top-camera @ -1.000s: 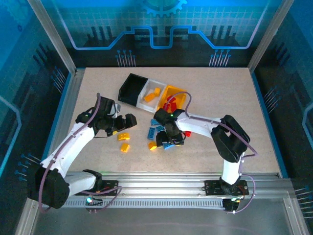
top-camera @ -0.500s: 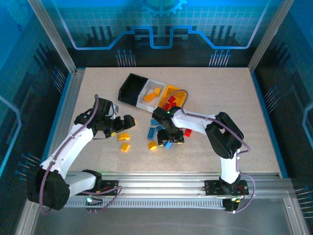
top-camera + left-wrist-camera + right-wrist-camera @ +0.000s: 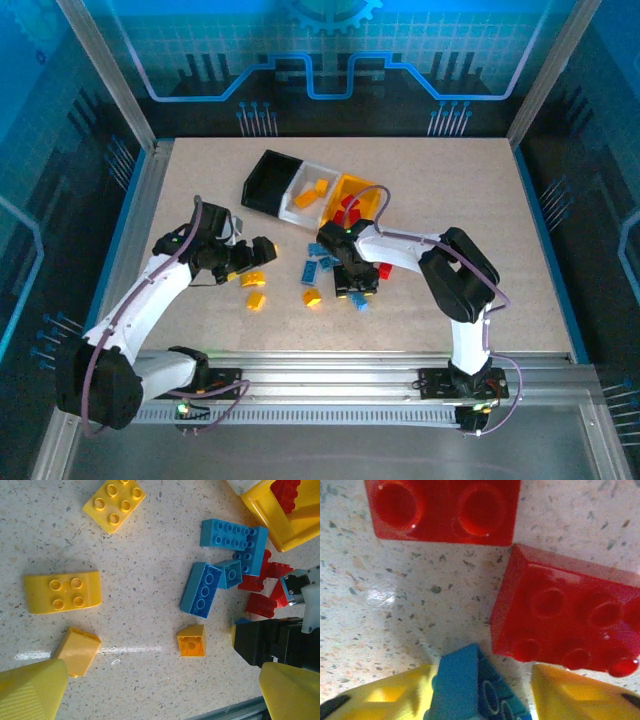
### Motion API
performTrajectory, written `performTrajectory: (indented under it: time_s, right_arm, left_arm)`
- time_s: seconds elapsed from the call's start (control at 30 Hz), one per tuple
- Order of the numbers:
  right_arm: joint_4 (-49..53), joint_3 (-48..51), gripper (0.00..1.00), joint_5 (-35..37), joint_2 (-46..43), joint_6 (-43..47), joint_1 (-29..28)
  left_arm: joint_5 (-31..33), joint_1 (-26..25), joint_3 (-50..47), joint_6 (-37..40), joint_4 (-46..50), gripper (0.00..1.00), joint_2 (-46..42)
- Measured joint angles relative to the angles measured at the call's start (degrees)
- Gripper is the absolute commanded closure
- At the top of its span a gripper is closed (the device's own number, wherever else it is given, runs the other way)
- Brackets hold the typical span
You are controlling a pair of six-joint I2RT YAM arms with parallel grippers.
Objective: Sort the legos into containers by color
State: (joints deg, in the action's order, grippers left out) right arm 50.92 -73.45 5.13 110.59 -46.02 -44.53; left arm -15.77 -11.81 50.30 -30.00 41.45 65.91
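On the table [image 3: 480, 220], toward the middle of the far edge, a joined row of containers [image 3: 268, 182]: black, white with yellow pieces inside, yellow-orange with red ones. Nearer the left edge, left gripper [image 3: 258, 248] spread wide and empty above loose yellow legos [image 3: 62, 592]. At mid-table, right gripper [image 3: 356, 292] down low, partly closed around a blue brick [image 3: 465, 685]; cannot tell whether truly clamped. Seems caught off-centre, by a corner, between the yellow fingers [image 3: 575, 692], so might twist out or drop on the lift. Crowded as well by two red bricks [image 3: 570, 615] just beside: could nudge or drag them along. No blue visible in any bin, so possibly dropped into the wrong one.
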Motion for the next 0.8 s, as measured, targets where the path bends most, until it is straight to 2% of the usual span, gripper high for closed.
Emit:
performTrajectory:
  time_s: [0.2, 0.47, 0.63, 0.8]
  right_arm:
    - [0.28, 0.31, 0.73, 0.66, -0.66, 0.48, 0.0]
    - [2.82, -2.89, 0.77, -0.59, -7.34, 1.05, 1.01]
    - [0.0, -12.44, 0.76, -7.65, -7.1, 0.98, 5.88]
    - [-5.27, -32.28, 0.75, -14.88, 3.26, 0.04, 9.84]
  left_arm:
    - [-0.2, 0.04, -0.15, -0.09, -0.28, 0.01, 0.02]
    - [-0.44, 0.17, -0.63, -0.17, -1.27, 0.01, 0.28]
    - [-0.63, 0.37, -0.63, -0.83, -1.31, 0.01, 0.44]
    - [-0.63, 0.5, -0.9, -1.42, -0.96, 0.01, -0.55]
